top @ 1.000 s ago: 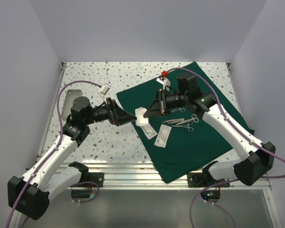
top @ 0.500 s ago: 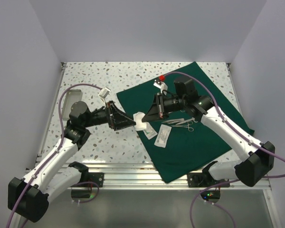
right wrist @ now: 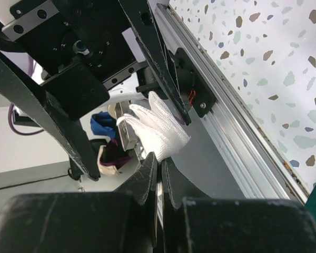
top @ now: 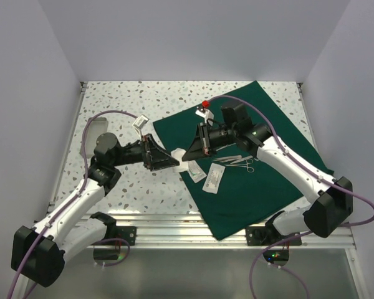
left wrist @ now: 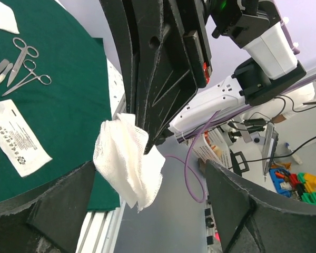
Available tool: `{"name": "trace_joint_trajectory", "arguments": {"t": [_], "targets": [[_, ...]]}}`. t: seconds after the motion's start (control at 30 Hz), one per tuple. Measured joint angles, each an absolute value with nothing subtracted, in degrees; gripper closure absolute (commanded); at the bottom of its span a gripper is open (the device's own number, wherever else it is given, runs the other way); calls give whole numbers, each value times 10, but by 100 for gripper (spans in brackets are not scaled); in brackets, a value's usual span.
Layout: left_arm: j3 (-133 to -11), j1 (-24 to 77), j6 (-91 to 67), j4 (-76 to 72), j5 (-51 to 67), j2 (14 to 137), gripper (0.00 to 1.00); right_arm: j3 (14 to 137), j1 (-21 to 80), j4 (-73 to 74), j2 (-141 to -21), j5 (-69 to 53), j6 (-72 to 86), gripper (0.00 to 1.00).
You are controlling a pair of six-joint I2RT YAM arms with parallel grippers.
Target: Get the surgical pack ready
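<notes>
Right claw (right wrist: 158,161) pinched shut on gauze (left wrist: 127,158). It hangs mid-frame between the wide fingers (left wrist: 63,205) of my left claw (top: 171,160) (nearer the frame-left one). Left's grab next, I'd say.

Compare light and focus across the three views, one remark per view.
Top view: even, soft light, drape and table sharp, little shadow. Left wrist view: the gauze is bright and fairly sharp, the left fingers near the lens dark and blurred. Right wrist view: the right fingers are a black, unfocused mass; the gauze still shows its weave.
</notes>
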State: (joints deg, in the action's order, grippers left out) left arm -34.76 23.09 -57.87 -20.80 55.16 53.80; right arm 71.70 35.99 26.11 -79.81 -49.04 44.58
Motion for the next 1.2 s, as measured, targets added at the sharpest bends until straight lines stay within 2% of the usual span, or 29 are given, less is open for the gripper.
{"name": "trace_joint_trajectory", "arguments": {"t": [0.17,0.27,0.3,0.37,0.4,0.47,0.53,0.57,0.7,0.77,0.87,1.03,1.2], "targets": [[-348,231,-580,-208,553,541,24,722,360,256,-804,-490,446,100],[-348,231,-581,-209,553,546,35,724,360,257,-806,-490,444,100],[-348,232,-581,-209,553,549,44,725,360,257,-807,-490,443,100],[-348,232,-583,-209,553,554,52,728,360,257,-810,-490,441,100],[-348,232,-582,-208,553,555,61,730,361,257,-812,-490,439,100],[-348,233,-581,-207,553,559,69,733,361,257,-815,-490,438,100],[-348,233,-582,-203,552,562,88,735,361,258,-815,-490,435,100],[-348,233,-581,-202,551,563,98,736,361,261,-815,-490,432,88],[-352,232,-565,-177,536,563,100,750,361,285,-821,-487,415,38],[-353,225,-558,-158,524,562,100,759,360,311,-822,-473,395,28],[-353,183,-552,-135,513,555,100,790,356,388,-822,-427,356,25],[-352,58,-530,-105,498,549,100,845,349,509,-819,-330,284,25],[-366,-71,-509,-77,452,602,100,807,348,551,-781,-300,263,26]]}}
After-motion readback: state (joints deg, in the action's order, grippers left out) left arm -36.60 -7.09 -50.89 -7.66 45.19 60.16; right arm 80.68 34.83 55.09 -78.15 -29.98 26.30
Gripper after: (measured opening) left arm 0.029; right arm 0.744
